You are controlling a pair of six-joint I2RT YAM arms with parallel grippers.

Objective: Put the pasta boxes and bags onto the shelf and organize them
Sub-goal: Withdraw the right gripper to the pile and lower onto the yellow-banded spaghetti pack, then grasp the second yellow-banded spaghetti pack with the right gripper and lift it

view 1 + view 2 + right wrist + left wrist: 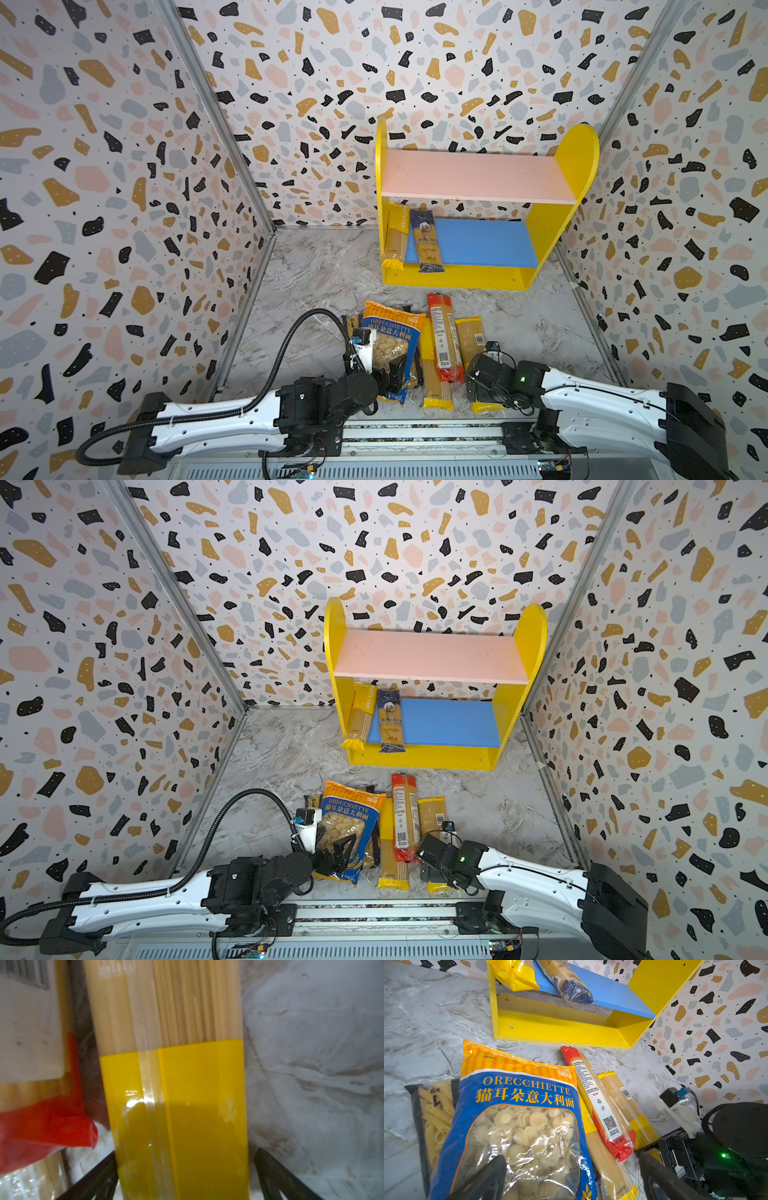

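Right hand (186, 1150) open, straddling the yellow end of a long narrow clear-plastic spaghetti pack (172, 1043) flat on the grey marble counter (311, 1064), left hand (572, 1157) open too; pack prob. light, stiff lengthwise, brittle, slick film, so pinch nearer mid-length.

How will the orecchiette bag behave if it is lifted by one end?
The orecchiette bag probably sags: loose shells show through its soft clear film. Its glossy plastic may slip. Being well filled, it likely feels fairly heavy.
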